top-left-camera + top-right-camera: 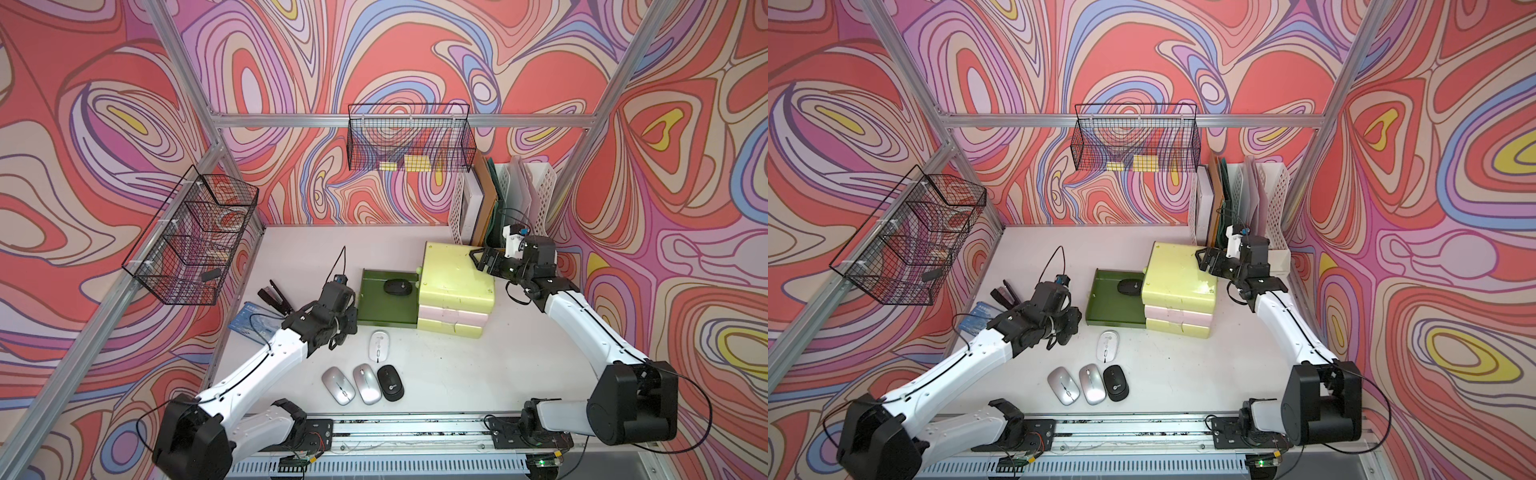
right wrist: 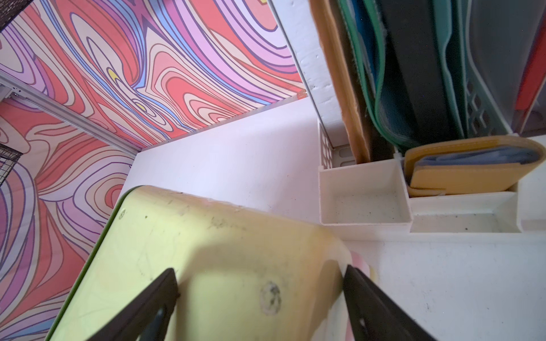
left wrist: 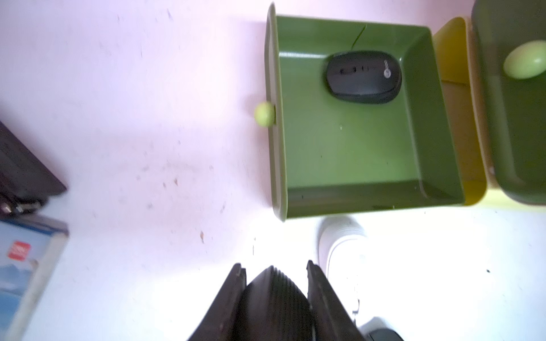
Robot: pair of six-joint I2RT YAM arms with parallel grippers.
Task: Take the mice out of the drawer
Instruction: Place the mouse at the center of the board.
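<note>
I count six mice (image 1: 1108, 345): three black, two silver and one white. The first black mouse (image 1: 398, 286) lies flat inside the green drawer (image 1: 386, 311), at the end by the yellow box (image 1: 457, 274). Its long side runs from the drawer's knob (image 3: 264, 113) to the box, with the wheel end toward the knob. My left gripper (image 3: 274, 265) is just outside the drawer's front corner. Its two fingers (image 3: 233, 295) pinch the second black mouse (image 3: 274, 304) by its sides, and I cannot tell which way that one points. The white mouse (image 1: 379, 345) lies on the table (image 1: 457, 374) just beside the drawer, long side pointing at it. Farther from the drawer, one silver mouse (image 1: 338, 385), the other silver mouse (image 1: 367, 383) and the third black mouse (image 1: 390, 382) lie side by side, long sides pointing roughly toward the drawer. My right gripper (image 2: 260, 270) is over the box top, on the side away from the drawer, with its fingers spread wide and pinching nothing.
</note>
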